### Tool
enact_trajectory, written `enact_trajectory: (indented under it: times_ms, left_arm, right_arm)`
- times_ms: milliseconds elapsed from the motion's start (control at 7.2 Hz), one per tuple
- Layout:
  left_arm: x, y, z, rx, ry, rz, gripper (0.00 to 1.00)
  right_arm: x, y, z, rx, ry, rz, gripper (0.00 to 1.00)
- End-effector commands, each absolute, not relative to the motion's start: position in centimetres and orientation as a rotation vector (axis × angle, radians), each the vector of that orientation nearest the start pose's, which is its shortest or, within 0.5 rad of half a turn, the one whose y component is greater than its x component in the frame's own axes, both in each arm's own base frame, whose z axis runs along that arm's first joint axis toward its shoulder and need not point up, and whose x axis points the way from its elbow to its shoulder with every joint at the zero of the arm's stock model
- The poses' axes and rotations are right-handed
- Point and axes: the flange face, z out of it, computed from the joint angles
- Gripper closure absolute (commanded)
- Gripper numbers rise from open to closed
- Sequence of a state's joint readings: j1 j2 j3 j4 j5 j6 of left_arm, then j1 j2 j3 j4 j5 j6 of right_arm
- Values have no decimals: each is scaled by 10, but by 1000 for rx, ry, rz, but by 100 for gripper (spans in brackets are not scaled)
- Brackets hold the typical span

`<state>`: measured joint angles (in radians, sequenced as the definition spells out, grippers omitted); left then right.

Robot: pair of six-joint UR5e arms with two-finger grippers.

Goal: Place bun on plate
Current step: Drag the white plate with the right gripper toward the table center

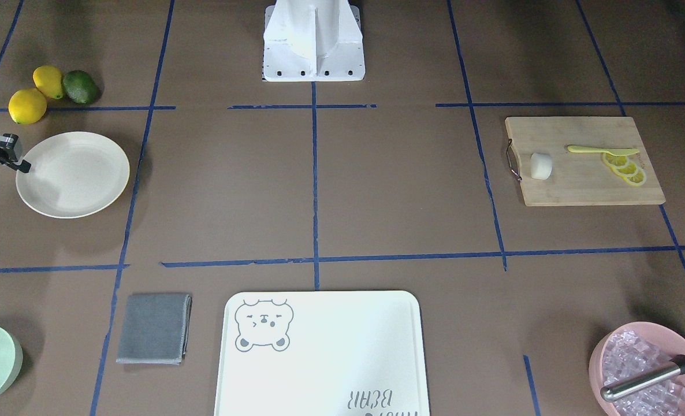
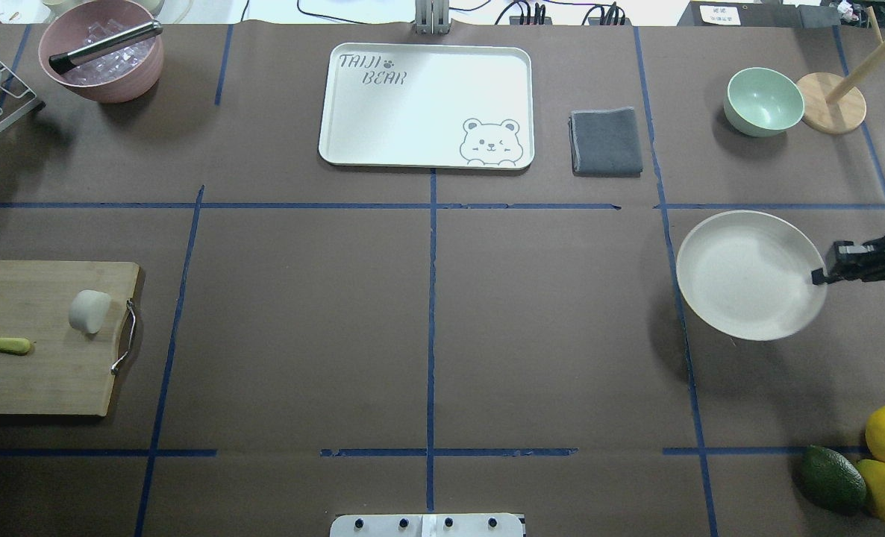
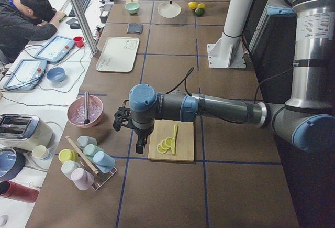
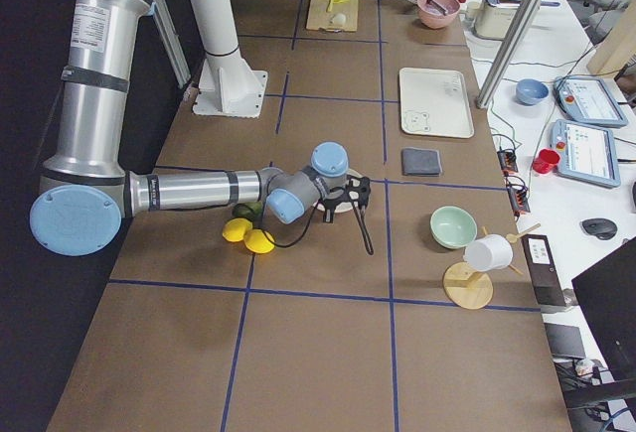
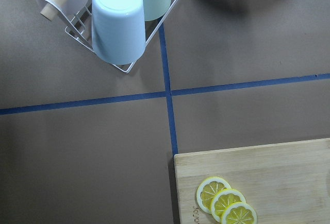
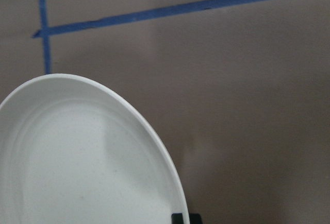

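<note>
Left hand [image 3: 140, 145] hangs over the end of the cutting board [image 2: 47, 373] where the lemon slices [image 1: 625, 167] lie. It shows only in the side view, so I cannot tell whether its fingers are spread or closed; its wrist camera takes in the board's corner, the slices and a cup rack [image 5: 124, 23], but not the bun. The bun [image 2: 89, 310] lies on the same board, near the end with the metal handle, apart from the slices and the yellow knife [image 1: 602, 150]. The plate [image 2: 741, 276] is well away at the opposite end of the surface [image 2: 427, 321], with nothing on it. The right hand [image 2: 823, 277] sits at its rim with one fingertip against the edge. The hand pinches the rim. The bun looks light, soft and smooth, a short rounded cylinder lying on its side. I judge it would dent under a hard squeeze and could roll or slip if caught near an end. The better hold seems to be across the curved flanks at mid-length, fingers coming straight down on either side and closing gently. The long carry across the surface calls for a hold firm enough not to drop it.
</note>
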<state>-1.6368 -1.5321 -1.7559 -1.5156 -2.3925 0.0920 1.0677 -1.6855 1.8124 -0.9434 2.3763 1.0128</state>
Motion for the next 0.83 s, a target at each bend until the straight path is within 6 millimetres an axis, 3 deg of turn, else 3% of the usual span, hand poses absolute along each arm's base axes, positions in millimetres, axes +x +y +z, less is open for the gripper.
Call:
enact_trajectory:
  times_ms: [0, 139, 278, 417, 556, 694]
  left_arm:
    - [-92, -471, 590, 147, 811, 60, 0]
    - [-92, -471, 590, 146, 813, 60, 0]
    - [-92, -471, 593, 141, 813, 58, 0]
    - [-91, -472, 593, 140, 813, 58, 0]
    - [-92, -471, 593, 141, 813, 57, 0]
    - [-91, -472, 593, 139, 814, 57, 0]
  right_arm:
    - [-258, -465, 382, -86, -1205, 233, 100]
    - [-310, -459, 341, -78, -1225, 242, 100]
    - [-380, -432, 316, -71, -1217, 261, 100]
    - [-438, -415, 294, -35, -1182, 294, 100]
    - [-487, -403, 270, -40, -1112, 307, 100]
    - [-510, -397, 265, -31, -1080, 312, 100]
